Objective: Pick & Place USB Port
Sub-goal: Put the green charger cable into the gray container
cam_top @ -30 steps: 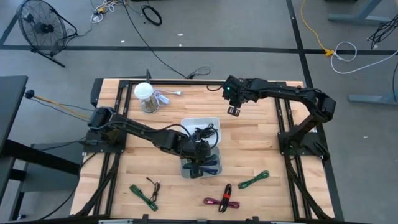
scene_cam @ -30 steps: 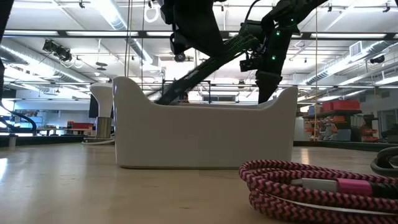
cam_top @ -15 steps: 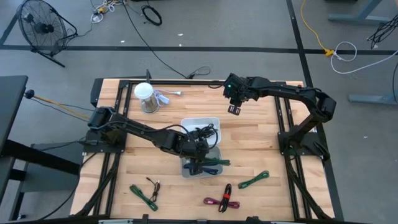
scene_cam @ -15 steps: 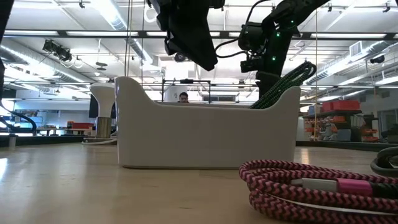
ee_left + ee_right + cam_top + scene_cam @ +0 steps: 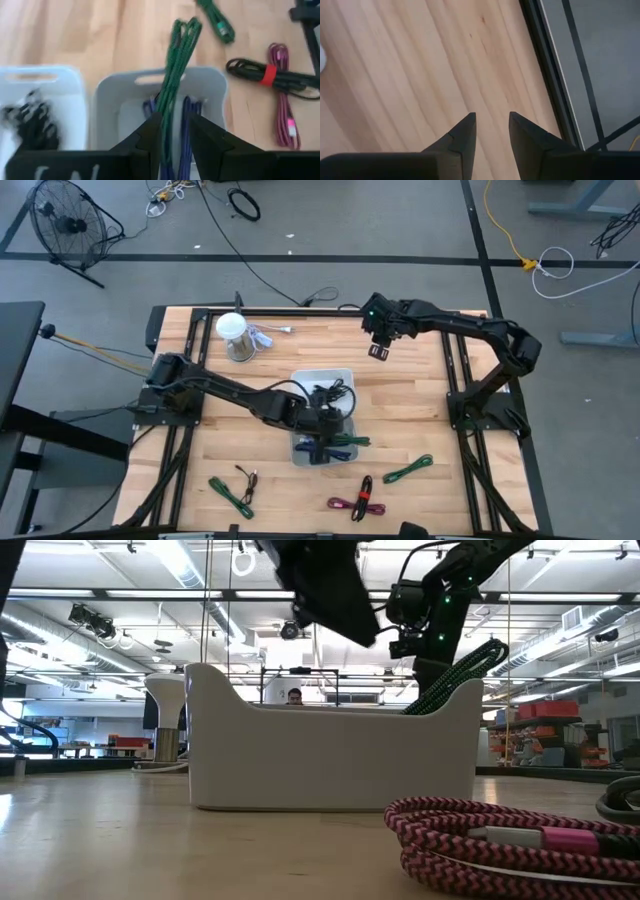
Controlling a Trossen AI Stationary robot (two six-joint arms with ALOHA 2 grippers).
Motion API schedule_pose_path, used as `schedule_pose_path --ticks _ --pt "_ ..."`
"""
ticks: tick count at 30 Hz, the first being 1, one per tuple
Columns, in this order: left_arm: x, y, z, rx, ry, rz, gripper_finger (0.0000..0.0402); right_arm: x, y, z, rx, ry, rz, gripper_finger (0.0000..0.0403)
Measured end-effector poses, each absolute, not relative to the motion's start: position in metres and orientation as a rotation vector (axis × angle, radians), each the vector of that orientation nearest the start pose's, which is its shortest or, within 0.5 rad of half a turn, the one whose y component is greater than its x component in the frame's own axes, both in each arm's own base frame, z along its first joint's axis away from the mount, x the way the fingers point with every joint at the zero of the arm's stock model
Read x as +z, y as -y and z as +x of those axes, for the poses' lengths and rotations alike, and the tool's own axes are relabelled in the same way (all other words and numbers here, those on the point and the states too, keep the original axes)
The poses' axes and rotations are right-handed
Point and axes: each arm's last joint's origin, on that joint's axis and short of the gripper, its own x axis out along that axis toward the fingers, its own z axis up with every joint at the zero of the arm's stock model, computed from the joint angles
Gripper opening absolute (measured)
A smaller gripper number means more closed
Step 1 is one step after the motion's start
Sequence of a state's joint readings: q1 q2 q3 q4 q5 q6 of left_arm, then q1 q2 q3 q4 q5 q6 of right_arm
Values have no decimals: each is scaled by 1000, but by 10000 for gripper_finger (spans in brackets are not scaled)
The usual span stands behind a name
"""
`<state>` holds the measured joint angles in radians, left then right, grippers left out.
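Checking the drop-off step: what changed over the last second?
The green cable went into the white bin and now leans on its rim, sticking out. The left gripper let it go and is open above the bin, the cable between its fingers. The right gripper drifted slightly toward the far edge, empty. The cables on the table stayed put.

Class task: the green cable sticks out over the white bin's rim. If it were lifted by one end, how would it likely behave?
The green cable would probably hold its line at first: its bundled strands stand stiffly past the bin rim. It looks thin, so likely light. Its braided sheath should grip rather than slip in the left pincer.
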<state>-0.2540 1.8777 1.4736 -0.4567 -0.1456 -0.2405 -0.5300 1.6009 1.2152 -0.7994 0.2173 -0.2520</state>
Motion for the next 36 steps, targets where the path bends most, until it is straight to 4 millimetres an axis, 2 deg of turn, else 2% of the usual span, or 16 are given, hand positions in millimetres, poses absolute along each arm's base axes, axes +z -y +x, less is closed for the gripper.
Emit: schedule_pose_path --ticks 5,11,24,36 --pt "219 97 407 -10 -903 -15 99 241 168 264 -506 -1266 4 116" --pt "203 95 418 -29 -890 1 101 241 169 265 -478 -1248 24 116" --pt "202 95 426 -64 -830 -4 166 242 169 266 -461 -1228 35 116" --pt "202 84 428 -45 -823 -23 166 242 169 266 -463 -1230 37 116"
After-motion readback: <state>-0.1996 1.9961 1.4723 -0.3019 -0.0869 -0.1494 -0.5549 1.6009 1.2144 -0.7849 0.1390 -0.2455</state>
